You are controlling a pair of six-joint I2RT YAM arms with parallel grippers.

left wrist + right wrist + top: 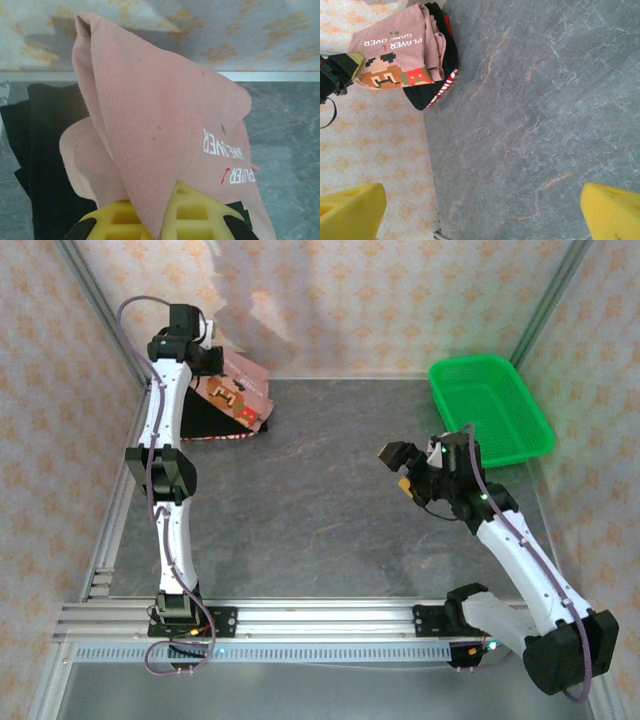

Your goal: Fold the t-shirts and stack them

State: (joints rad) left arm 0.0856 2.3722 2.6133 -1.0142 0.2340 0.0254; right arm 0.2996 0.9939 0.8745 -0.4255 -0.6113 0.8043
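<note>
Left gripper (157,222) clamped shut on raised fold of pink t-shirt (160,125); black t-shirt (45,150) seen beneath, left of it. Right gripper (482,212) held wide open, nothing gripped.

The left arm (163,430) and right arm (525,565) are built from white tubular link shells joined by black joint housings, each on a black base block (185,618). A grey-purple cable (128,308) runs along the links, looping free at the left arm's far and near ends. Small green indicator lights (484,497) show on the right wrist housing. The left gripper (157,222) and right gripper (480,210) carry yellow fingers (195,215). The left pair has rectangular moulded recesses and black backing.
</note>
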